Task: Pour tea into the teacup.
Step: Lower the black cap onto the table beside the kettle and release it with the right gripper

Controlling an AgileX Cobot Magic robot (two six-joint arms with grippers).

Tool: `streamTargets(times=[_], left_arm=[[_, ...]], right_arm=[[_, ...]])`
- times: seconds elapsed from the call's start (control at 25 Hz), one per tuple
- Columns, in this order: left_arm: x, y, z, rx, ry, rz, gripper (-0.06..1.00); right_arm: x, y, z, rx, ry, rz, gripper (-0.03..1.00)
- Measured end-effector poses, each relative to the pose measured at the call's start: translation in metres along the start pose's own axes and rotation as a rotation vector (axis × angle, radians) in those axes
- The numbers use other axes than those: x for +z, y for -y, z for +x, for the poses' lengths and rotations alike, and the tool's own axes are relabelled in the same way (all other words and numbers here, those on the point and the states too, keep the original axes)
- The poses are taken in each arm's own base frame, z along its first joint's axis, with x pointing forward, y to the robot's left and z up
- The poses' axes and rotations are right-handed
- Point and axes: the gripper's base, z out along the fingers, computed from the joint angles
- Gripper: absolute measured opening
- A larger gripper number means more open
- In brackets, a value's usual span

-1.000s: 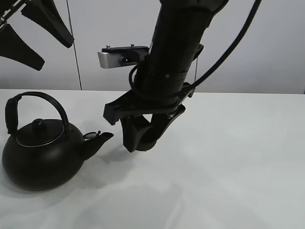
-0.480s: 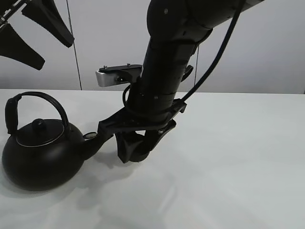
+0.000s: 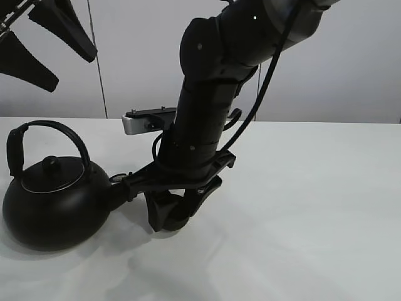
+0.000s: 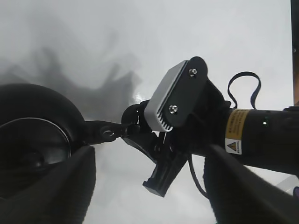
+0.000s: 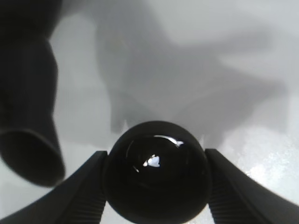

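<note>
Right gripper (image 5: 156, 186) clamps the teacup (image 5: 156, 170) between both fingers, just beside the kettle (image 3: 53, 210) spout (image 4: 98, 132).

One marking found, in the left wrist view. A rectangular label (image 4: 235, 133) is fixed to the black cylindrical segment of the right arm (image 4: 268, 140), near the silver-faced camera housing (image 4: 175, 95). Its upper field is yellow and carries lines of small dark print, too small to read. Its lower field is white and carries a black triangular warning sign (image 4: 232, 145), inner symbol not sharp. No word, brand or number is legible. The exterior high and right wrist views show nothing readable.
</note>
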Motion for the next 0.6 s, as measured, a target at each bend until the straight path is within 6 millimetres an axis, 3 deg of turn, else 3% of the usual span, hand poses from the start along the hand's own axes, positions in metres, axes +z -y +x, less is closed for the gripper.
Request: streamTargets(times=[0.6], left_arm=[[0.0, 0.0, 0.0, 0.0, 0.0, 0.0, 0.48]], right_arm=[[0.0117, -0.0006, 0.002, 0.031, -0.017, -0.021, 0.4]])
